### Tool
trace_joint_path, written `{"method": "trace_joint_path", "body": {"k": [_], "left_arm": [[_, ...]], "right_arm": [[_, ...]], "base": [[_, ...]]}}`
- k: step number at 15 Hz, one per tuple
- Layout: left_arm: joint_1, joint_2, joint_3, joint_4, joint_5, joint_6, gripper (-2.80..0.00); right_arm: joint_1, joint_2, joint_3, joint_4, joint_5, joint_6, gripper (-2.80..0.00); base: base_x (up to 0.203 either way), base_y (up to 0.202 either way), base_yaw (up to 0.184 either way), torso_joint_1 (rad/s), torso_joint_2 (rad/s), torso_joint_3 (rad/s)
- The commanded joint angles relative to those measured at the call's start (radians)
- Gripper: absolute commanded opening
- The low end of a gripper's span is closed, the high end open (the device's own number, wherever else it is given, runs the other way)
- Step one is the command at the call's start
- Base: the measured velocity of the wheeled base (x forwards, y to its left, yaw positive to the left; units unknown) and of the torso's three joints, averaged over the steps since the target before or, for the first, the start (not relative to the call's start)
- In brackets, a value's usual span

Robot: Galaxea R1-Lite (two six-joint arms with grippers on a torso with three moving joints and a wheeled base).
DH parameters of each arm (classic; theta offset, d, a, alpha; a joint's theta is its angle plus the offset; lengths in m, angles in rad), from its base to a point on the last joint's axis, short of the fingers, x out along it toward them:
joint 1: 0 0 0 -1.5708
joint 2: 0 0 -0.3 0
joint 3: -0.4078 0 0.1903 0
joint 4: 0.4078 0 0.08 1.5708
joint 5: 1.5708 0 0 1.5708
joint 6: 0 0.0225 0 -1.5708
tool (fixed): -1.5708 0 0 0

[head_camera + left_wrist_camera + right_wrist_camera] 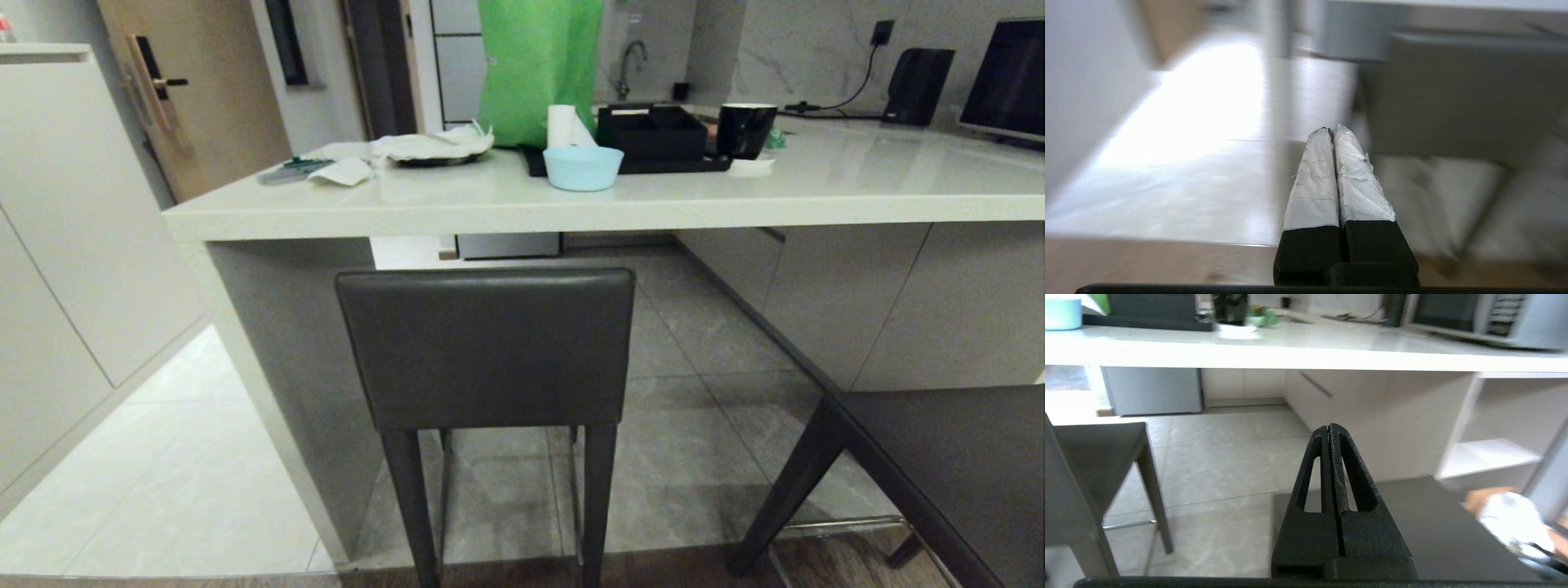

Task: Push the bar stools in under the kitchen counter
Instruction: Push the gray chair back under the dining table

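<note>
While both claws were pressed tight together and held nothing, two bar stools waited by the kitchen counter [506, 214]. One stool [487, 353] stood right in front of the robot with its backrest facing it, close to the counter's thick edge and beside the counter's panel leg [286, 367]. It looked partly tucked in, though how far its seat reached under the slab could not be seen. The other stool [939, 465] sat off to the robot's right, turned at an angle and well out from the counter. The left gripper [1331, 130] pointed just left of the near stool's backrest, not touching it. The right gripper [1329, 426] hung over the dark seat of the right stool. To push well, each shut claw should probably press flat on the middle of a backrest, so the stool would slide straight and not twist. The angled stool would likely need turning first. A slow push seemed safest, since tall stools could tip or bump the blue bowl's [582, 167] counter.
</note>
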Motion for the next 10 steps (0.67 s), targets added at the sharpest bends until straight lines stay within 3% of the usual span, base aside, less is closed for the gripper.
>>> {"method": "trace_joint_path", "body": {"k": [1, 3, 5, 8, 10], "left_arm": [[0.008, -0.032, -0.018, -0.011, 0.092, 0.006, -2.8], [0.008, -0.032, -0.056, -0.022, 0.196, 0.081, -2.8], [0.014, -0.032, -0.067, -0.023, 0.222, 0.101, -2.8], [0.143, -0.059, -0.069, -0.021, 0.181, 0.128, -2.8], [0.094, -0.117, -0.053, 0.018, 0.105, 0.129, -2.8]], "right_arm": [[-0.036, -0.283, -0.074, 0.313, 0.037, -0.004, -2.8], [-0.047, -0.36, -0.127, 0.475, 0.065, -0.002, -2.8], [-0.048, -0.361, -0.13, 0.479, 0.067, -0.002, -2.8], [-0.048, -0.363, -0.129, 0.479, 0.067, -0.001, -2.8], [-0.047, -0.388, -0.101, 0.48, 0.068, -0.001, -2.8]], "base": [[0.0, 0.0, 0.0, 0.0, 0.0, 0.0], [0.0, 0.0, 0.0, 0.0, 0.0, 0.0], [0.0, 0.0, 0.0, 0.0, 0.0, 0.0], [0.0, 0.0, 0.0, 0.0, 0.0, 0.0], [0.0, 0.0, 0.0, 0.0, 0.0, 0.0]]}}
